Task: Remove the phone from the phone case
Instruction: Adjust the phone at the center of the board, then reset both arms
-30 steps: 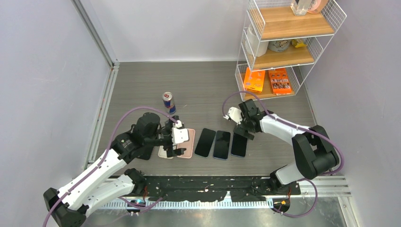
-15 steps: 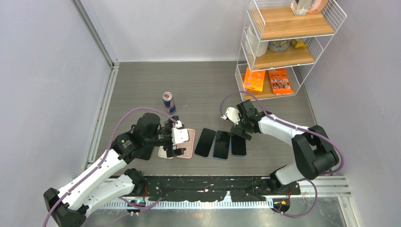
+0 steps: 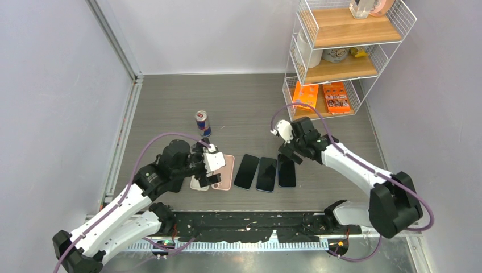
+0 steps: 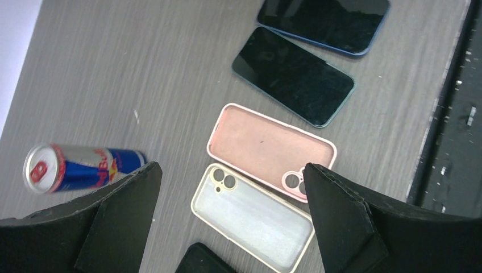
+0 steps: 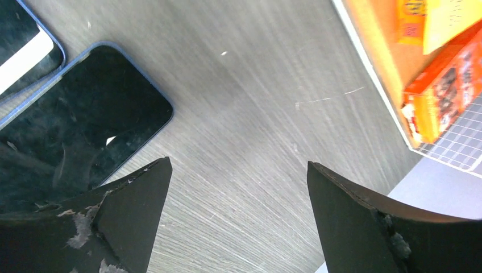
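1. Left gripper (image 3: 209,173) hangs spread over the empty pink case (image 3: 225,172) and pale case (image 3: 199,183). The right gripper (image 3: 290,153), also spread, hovers over the far end of the rightmost phone (image 3: 286,173).
2. Left wrist: both cases lie just beside each other under the open gripper (image 4: 231,168), so a descent could catch both.
3. Right wrist: the phone (image 5: 85,119) lies flat, left of the gripper (image 5: 239,165). I cannot tell whether its blue rim is a case. A pinch may skid it into the middle phone (image 5: 20,42).

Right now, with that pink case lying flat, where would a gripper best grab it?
Probably its long side wall, from straight above: the pink case lies open side up and empty, so one finger could drop inside and one outside that raised rim.
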Motion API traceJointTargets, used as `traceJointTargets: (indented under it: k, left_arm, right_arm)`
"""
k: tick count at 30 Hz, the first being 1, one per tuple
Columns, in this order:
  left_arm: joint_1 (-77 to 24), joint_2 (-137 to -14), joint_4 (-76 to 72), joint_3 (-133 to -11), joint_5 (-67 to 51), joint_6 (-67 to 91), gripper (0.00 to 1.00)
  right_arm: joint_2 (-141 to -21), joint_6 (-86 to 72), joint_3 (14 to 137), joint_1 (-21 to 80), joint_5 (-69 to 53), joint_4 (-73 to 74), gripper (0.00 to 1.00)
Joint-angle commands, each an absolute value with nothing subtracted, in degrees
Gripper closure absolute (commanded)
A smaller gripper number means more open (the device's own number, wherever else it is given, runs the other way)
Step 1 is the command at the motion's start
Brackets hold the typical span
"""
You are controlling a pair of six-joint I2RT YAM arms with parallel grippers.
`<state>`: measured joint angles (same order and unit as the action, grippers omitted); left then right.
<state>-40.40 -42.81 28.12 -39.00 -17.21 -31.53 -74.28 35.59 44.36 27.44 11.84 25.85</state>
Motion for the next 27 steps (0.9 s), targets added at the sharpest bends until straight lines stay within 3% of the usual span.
traceJointTargets:
  k: [1,13,27]
  left_arm:
    - [-37.92,-39.77,20.56,-36.60,-11.68,-27.57,0.00]
    - [-26.62,-32.05,13.30,-28.83,2.34,-18.86,0.00]
    - [-8.86,-23.99,9.77,-25.58,8.37,-8.73,0.00]
  right_arm:
    - [-68.71,30.61,48.75,27.77,13.04,25.36,0.05]
    - [-60.00,23.82,48.63,26.80,13.03,21.84,0.05]
    - [-51.22,14.30,46.27,17.85,10.80,17.64,0.05]
